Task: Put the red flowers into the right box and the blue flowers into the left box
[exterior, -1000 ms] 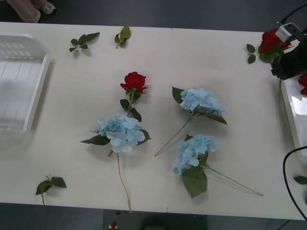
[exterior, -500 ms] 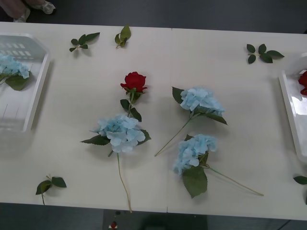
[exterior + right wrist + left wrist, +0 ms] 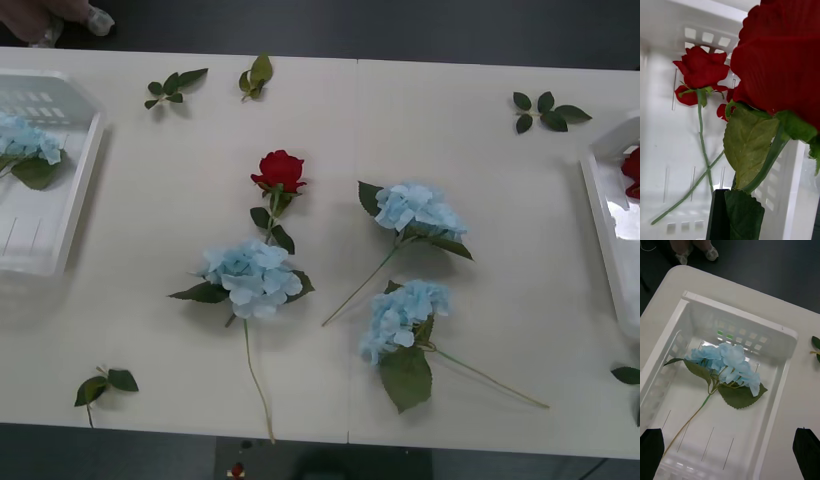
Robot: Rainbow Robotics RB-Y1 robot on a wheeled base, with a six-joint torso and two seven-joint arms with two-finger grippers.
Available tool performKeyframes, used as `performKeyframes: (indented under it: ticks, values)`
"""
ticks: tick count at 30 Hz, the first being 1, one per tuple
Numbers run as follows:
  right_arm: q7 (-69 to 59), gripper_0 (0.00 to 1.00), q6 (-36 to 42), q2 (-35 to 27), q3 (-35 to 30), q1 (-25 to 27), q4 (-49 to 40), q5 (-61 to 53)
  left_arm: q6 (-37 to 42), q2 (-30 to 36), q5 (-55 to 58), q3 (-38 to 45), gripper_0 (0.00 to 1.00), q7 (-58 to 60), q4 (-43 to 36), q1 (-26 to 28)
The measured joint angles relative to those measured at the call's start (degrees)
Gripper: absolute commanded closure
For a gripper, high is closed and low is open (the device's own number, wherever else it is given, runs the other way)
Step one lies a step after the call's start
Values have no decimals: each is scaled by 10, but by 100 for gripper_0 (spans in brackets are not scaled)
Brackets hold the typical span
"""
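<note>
Since the frame one second earlier, the right arm and the rose it carried have left the far right corner of the front view, a blue flower has appeared in the left box, and the flowers on the table have not shifted.

Front view: the left box (image 3: 55,215) sits at the table's left edge with one blue flower head (image 3: 22,140) inside, near its far end. The right box (image 3: 612,240) sits at the right edge, with part of a red bloom (image 3: 631,172) showing inside. On the table (image 3: 160,330) between the boxes lie one red rose (image 3: 281,170) and three blue flowers: one (image 3: 250,277) just below the rose and overlapping its stem, one (image 3: 418,208) right of centre, and one (image 3: 402,312) nearer the robot. Loose leaf sprigs (image 3: 172,84) lie scattered near the table's edges.

Right wrist view: the right gripper (image 3: 720,215) holds a red flower (image 3: 782,56) by the stem; a black finger (image 3: 717,213) shows beside the stem and a large leaf, directly above the right box. Below, a second red rose (image 3: 702,67) lies flat on the tray floor, and a further stem crosses it.

Left wrist view: the left gripper (image 3: 730,452) hovers above the left box (image 3: 786,341) with its pincer wide apart and holding nothing, one black fingertip (image 3: 651,448) at each corner. The blue flower (image 3: 728,365) lies on the ribbed tray floor, stem pointing toward the gripper
</note>
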Motion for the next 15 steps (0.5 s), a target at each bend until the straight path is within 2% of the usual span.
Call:
performKeyframes:
  ticks: [3, 7, 11, 15]
  values:
    - [0, 100, -34, 0, 14, 20, 4, -1, 3, -18, 0, 34, 0, 6, -65, 65]
    - [0, 100, -79, 0, 21, 22, 54, -13, 3, -39, 4, 33, 0, 49, -149, 121]
    - [0, 100, -119, 0, 38, 22, 102, -16, 3, -62, 4, 19, 0, 128, -215, 140]
    - [0, 100, -163, 0, 71, 22, 132, -22, 3, -87, 0, 0, 0, 132, -256, 140]
